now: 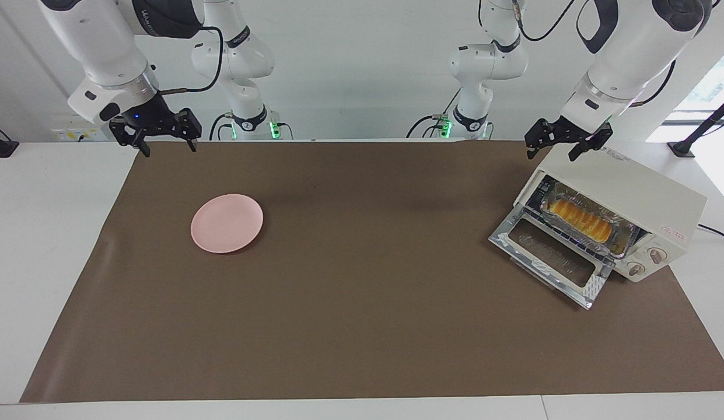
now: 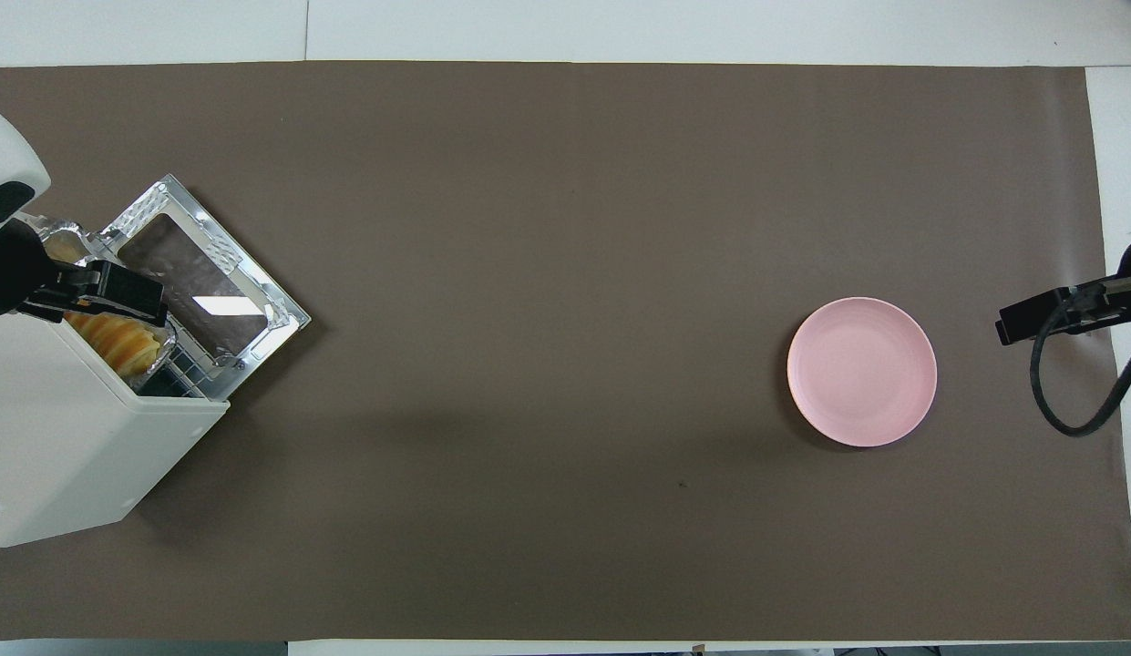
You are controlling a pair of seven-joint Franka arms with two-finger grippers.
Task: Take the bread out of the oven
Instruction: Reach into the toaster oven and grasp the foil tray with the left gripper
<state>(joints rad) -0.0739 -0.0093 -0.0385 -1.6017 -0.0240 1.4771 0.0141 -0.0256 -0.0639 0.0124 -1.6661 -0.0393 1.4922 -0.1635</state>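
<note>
Brown-matted tabletop, your stock: oven at the left arm's end, door down for access; bread inside on its foil tray; plate waiting to receive. Left gripper open over oven; right gripper open, idle.

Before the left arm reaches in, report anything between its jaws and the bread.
Nothing visible blocks it. The oven door is dropped open and the bread lies exposed in its foil tray. The open left gripper hovers over the oven.

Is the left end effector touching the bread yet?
Apart. The facing view shows the left end effector open above the oven roof, while the bread lies inside in its foil tray.
</note>
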